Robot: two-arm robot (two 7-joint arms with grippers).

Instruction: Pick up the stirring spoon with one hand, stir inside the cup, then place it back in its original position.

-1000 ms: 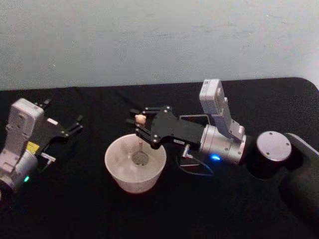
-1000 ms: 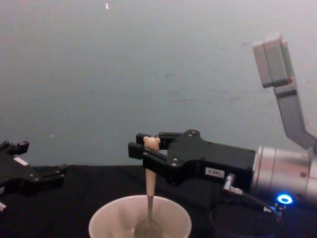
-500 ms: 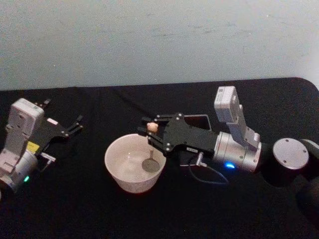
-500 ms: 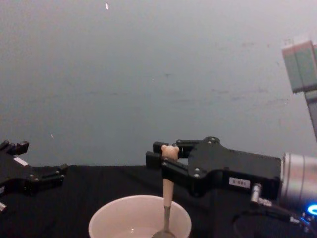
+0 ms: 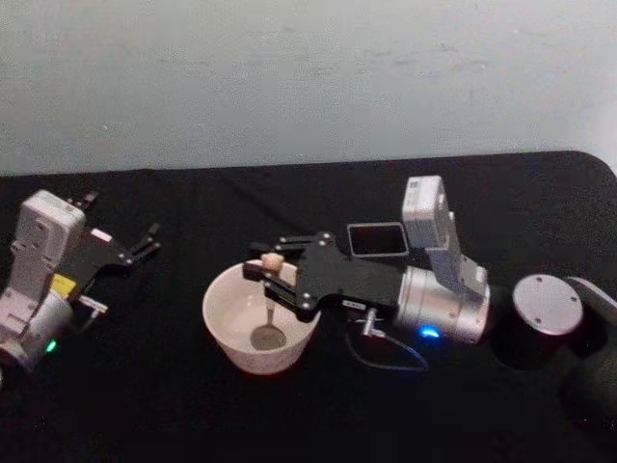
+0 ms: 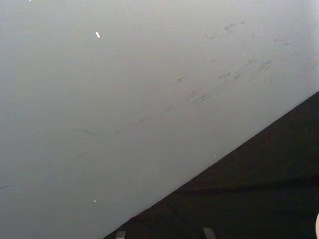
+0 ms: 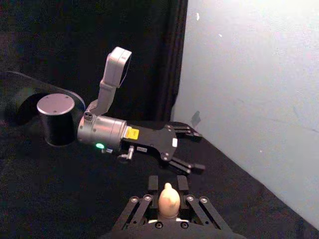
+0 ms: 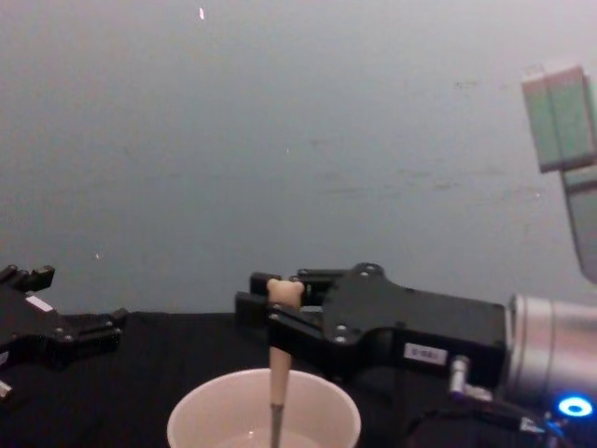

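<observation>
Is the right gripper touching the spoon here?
Touching. The chest view shows the right gripper clamped on the spoon handle just under the bear head, the spoon hanging down into the cup.

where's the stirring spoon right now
In the head view, the stirring spoon stands nearly upright inside the cream-white cup at table centre, its bear-head top gripped by the right pincer.
</observation>
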